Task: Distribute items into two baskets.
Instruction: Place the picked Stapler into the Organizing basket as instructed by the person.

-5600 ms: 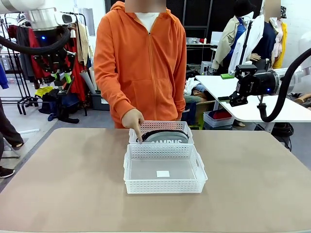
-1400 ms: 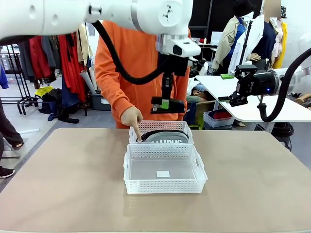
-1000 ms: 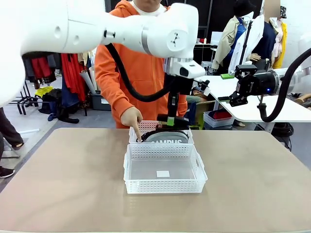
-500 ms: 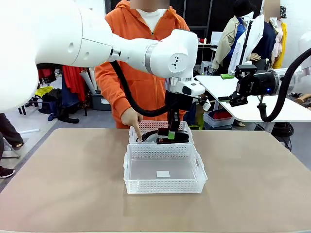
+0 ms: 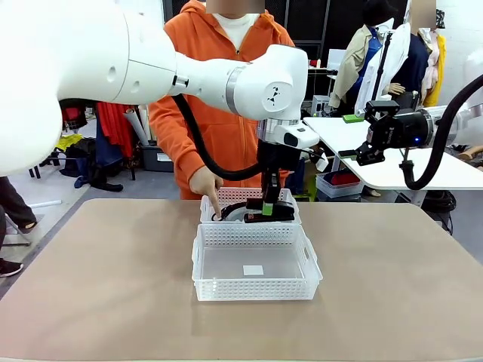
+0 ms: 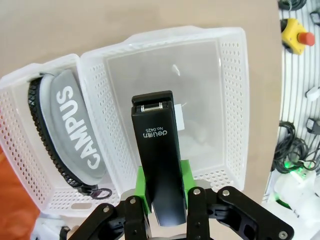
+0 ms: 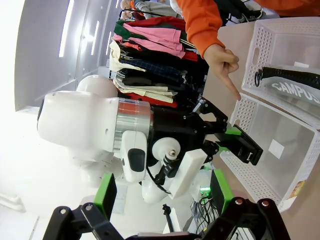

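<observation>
Left gripper (image 6: 161,212) clamped on stapler (image 6: 159,155) — lower it square into the near basket (image 6: 232,115) — then release.

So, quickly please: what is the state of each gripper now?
Left gripper: closed on the small black stapler.
Right gripper: open, holding nothing.

clothes rack (image 5: 106,113), white table (image 5: 392,162), tan tabletop (image 5: 113,286)

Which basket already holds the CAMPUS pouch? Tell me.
The far basket, on the person's side, where the person's finger points. The grey pouch lies inside it; the near basket has just a white label on its floor.
</observation>
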You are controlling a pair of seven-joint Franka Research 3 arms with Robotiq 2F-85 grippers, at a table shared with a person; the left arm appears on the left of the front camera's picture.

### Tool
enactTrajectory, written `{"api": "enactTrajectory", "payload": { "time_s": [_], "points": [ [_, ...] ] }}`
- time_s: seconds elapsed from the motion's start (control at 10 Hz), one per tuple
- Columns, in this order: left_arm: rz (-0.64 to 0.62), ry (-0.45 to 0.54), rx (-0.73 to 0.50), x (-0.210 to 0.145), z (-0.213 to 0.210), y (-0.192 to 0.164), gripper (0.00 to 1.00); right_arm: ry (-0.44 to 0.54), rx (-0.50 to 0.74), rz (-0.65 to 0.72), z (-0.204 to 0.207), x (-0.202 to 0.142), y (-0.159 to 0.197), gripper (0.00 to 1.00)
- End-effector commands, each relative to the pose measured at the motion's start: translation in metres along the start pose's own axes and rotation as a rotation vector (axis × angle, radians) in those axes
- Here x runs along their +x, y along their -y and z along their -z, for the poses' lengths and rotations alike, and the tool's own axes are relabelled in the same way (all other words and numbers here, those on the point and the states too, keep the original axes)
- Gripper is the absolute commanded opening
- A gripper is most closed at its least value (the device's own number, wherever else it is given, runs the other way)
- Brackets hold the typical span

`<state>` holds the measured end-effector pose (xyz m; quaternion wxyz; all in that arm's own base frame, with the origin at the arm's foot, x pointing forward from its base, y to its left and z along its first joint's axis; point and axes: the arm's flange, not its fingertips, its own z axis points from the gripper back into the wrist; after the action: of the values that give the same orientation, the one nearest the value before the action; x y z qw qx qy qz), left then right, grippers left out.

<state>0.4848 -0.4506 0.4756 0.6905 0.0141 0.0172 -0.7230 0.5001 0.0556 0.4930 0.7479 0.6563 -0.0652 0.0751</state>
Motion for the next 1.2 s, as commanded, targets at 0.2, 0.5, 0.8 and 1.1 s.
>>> {"api": "enactTrajectory", "payload": {
  "time_s": [0.2,0.5,0.8,1.1],
  "points": [
    [0.064,-0.031,-0.017,-0.019,0.051,0.011,0.00,0.008,-0.002,-0.001,0.000,0.000,-0.002,1.00],
    [0.003,-0.025,-0.016,-0.027,0.087,0.020,0.00,0.008,-0.002,-0.001,0.000,0.000,-0.002,1.00],
    [-0.014,-0.015,-0.018,-0.028,0.114,0.014,0.00,0.008,-0.002,-0.001,0.000,0.000,-0.002,1.00],
    [-0.012,-0.050,-0.030,-0.021,0.127,0.010,0.00,0.008,-0.002,-0.001,0.000,0.000,-0.002,1.00]
  ]
}}
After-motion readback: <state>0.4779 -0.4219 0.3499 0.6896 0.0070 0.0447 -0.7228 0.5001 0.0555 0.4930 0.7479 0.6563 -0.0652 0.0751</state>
